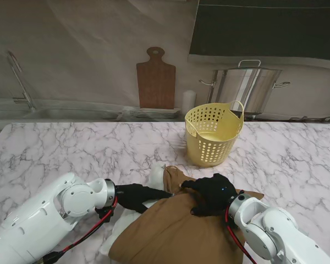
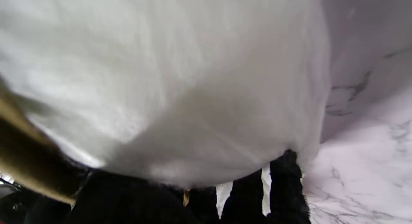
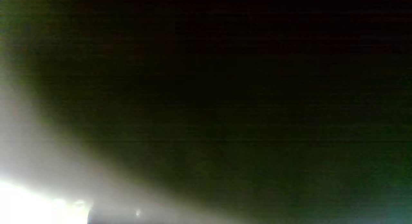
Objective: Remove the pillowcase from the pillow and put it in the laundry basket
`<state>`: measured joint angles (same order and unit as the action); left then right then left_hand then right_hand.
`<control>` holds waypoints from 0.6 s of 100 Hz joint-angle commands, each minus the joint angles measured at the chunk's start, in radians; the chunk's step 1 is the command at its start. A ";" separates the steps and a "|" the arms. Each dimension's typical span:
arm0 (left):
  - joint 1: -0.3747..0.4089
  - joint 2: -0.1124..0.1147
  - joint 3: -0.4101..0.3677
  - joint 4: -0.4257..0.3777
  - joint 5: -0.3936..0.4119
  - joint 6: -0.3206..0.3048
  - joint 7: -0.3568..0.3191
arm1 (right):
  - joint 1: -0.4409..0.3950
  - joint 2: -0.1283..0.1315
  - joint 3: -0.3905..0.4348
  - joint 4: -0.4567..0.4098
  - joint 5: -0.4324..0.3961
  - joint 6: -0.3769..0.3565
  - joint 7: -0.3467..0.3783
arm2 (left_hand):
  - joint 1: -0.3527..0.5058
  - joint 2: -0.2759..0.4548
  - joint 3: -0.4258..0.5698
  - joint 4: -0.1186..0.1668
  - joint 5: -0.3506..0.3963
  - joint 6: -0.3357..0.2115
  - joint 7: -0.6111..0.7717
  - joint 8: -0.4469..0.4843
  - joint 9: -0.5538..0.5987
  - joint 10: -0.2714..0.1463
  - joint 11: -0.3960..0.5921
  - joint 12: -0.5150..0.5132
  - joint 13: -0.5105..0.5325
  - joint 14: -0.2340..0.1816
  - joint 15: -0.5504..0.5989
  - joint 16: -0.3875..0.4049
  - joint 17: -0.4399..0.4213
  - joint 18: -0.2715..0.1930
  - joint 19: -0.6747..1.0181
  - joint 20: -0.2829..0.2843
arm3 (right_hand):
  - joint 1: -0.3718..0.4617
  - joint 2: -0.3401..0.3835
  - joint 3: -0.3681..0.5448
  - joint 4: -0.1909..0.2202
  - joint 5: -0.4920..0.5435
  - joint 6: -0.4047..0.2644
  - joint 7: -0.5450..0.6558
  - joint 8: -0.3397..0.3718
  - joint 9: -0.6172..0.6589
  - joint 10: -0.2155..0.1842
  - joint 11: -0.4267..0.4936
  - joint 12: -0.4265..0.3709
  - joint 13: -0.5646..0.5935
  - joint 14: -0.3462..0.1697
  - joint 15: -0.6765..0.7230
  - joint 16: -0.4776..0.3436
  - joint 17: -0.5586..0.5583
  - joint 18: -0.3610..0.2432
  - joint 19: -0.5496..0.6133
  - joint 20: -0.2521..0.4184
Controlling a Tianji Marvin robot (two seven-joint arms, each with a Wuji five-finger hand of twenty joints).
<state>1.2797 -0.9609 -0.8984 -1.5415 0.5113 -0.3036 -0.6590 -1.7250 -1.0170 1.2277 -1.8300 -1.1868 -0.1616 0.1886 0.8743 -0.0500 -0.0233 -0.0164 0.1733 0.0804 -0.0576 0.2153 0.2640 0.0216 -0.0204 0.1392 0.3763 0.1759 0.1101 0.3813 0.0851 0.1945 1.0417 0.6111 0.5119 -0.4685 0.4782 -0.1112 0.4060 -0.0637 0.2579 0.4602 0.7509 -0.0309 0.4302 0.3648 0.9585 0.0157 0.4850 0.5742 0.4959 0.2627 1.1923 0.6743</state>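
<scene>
The pillowcase (image 1: 170, 231) still mostly covers my pillow (image 1: 155, 177), my left hand (image 1: 136, 196) gripping the pillow, my right hand (image 1: 212, 193) clutching brown cloth, the laundry basket (image 1: 213, 133) empty.

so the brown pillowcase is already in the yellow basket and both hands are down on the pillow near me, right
Not quite. The stand view shows the brown pillowcase still on the white pillow, lying on the marble table nearer to me than the yellow laundry basket, which holds no cloth. The rest stands: the left hand and right hand are both down on it.
</scene>
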 commanded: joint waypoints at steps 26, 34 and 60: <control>-0.008 0.040 0.050 0.043 0.012 0.044 -0.121 | -0.082 -0.005 0.085 0.009 0.020 0.010 0.012 | -0.011 -0.111 -0.004 0.003 0.025 0.006 0.053 0.015 -0.006 0.074 0.032 0.001 0.026 0.039 0.043 -0.001 0.003 0.028 -0.470 -0.009 | 0.287 -0.033 0.363 -0.056 0.436 -0.247 0.706 -0.060 0.430 -0.013 0.343 0.355 0.307 -0.121 0.570 0.147 0.142 -0.037 0.195 -0.026; -0.023 0.044 0.069 0.045 0.015 0.054 -0.137 | -0.112 -0.005 0.124 -0.007 -0.025 0.008 0.015 | -0.014 -0.112 -0.004 0.003 0.023 0.006 0.052 0.016 -0.011 0.072 0.030 0.001 0.021 0.038 0.041 -0.003 0.002 0.026 -0.476 -0.008 | 0.285 -0.030 0.377 -0.063 0.439 -0.259 0.699 -0.008 0.427 -0.014 0.346 0.380 0.299 -0.123 0.596 0.145 0.136 -0.035 0.190 -0.030; -0.041 0.054 0.085 0.044 0.019 0.073 -0.182 | -0.173 -0.007 0.215 -0.018 -0.131 0.053 0.004 | -0.021 -0.115 -0.004 0.003 0.020 0.007 0.051 0.017 -0.017 0.072 0.028 0.000 0.016 0.035 0.039 -0.005 0.004 0.017 -0.489 -0.004 | 0.287 -0.024 0.402 -0.070 0.458 -0.263 0.687 0.071 0.426 0.000 0.367 0.431 0.296 -0.125 0.657 0.163 0.134 -0.031 0.183 -0.034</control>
<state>1.2141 -0.9448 -0.8319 -1.5636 0.5008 -0.2510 -0.7775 -1.8782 -1.0475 1.4069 -1.8928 -1.3006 -0.1513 0.1657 0.8278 -0.0490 -0.0218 -0.0158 0.1441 -0.0080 -0.0906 0.2122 0.2373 -0.0956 -0.0488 0.1267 0.3227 0.0737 0.0674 0.3645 0.0796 0.1641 0.9211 0.6108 0.5910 -0.4865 0.6580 -0.2632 0.7563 -0.3505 0.8088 0.4390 1.1013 -0.1367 0.7001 0.7653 1.1316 -0.1832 0.8414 0.6409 0.6357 0.2212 1.3568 0.6488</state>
